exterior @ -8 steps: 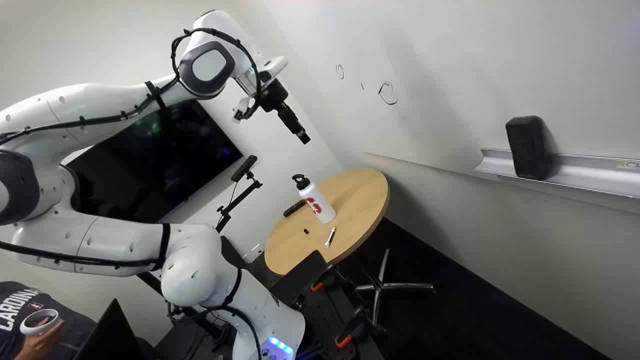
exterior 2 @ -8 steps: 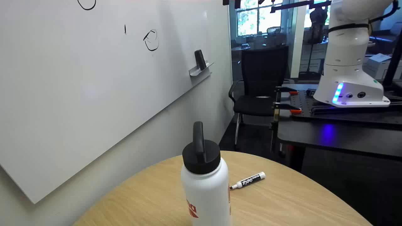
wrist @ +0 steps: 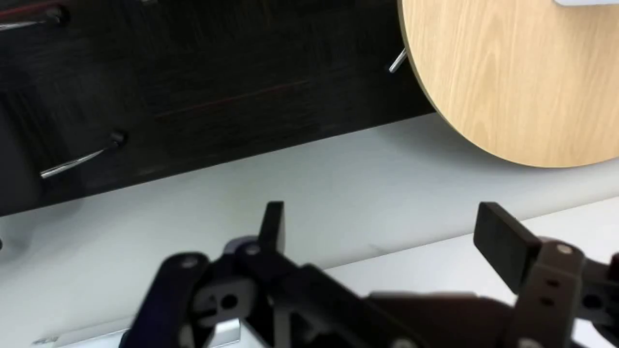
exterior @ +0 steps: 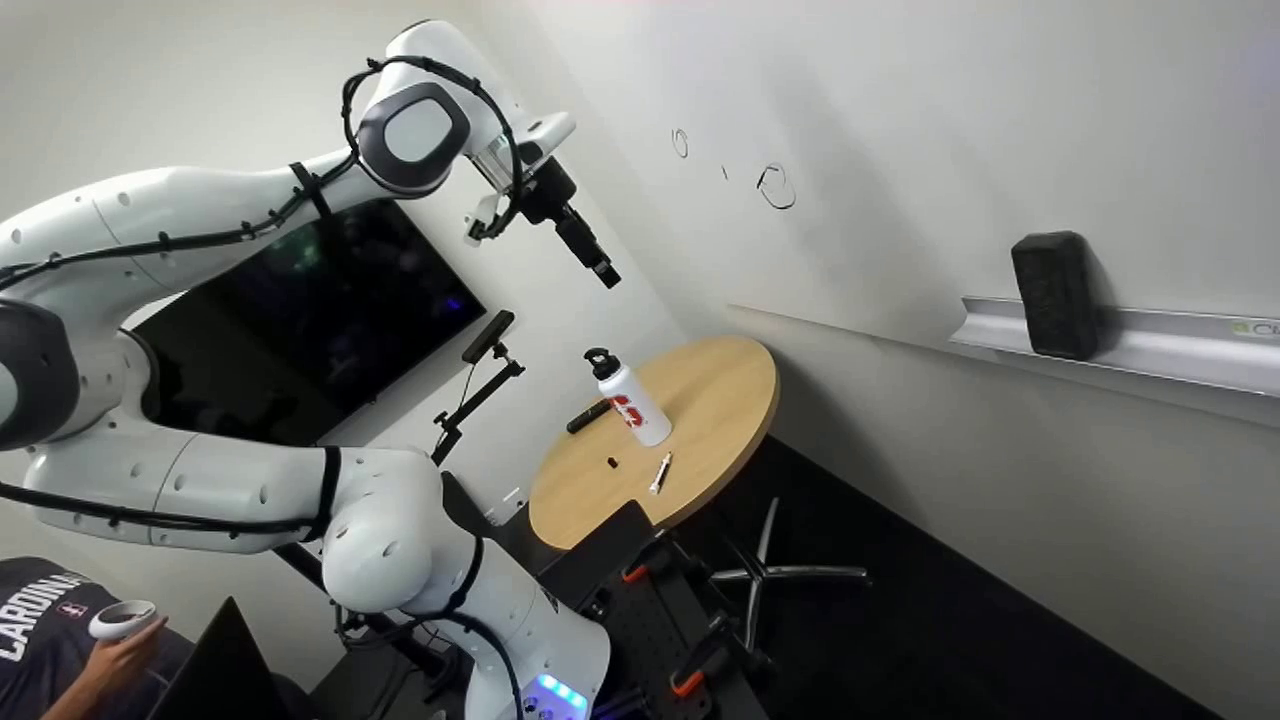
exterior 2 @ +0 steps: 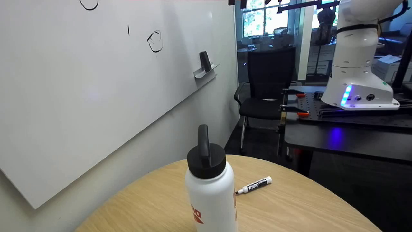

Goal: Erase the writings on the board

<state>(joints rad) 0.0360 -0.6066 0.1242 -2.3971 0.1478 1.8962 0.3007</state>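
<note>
Board (exterior 2: 83,83): plain wht, w/ blk writings (exterior 2: 128,30); ledge (exterior: 1190,345) silvery. Eraser (exterior: 1055,295) solid blk. Gripper (wrist: 380,227) mostly blk; arm (exterior: 235,490) wht w/ dk grey joint trim (exterior: 45,375), blk straps (exterior: 328,490) & a bright blue light strip (exterior 2: 346,95). Tabletop (exterior 2: 299,199): lt tan w/ wood grain. Bottle (exterior 2: 210,199): wht, red print (exterior: 630,410), blk lid (exterior 2: 206,161). Marker (exterior 2: 254,185): wht w/ blk label, wht lettering. Chair (exterior 2: 271,67): blk w/ chrome legs (exterior 2: 243,132). Clamps (exterior 2: 293,109): blk & orange. Screen (exterior: 330,350): blk, sm. green & blue glints. Shirt (exterior: 55,650): dk grey, wht letters (exterior: 35,612). Floor (wrist: 242,48): blk, thin lines (wrist: 232,99) prob. reddish, too dim to be sure.
</note>
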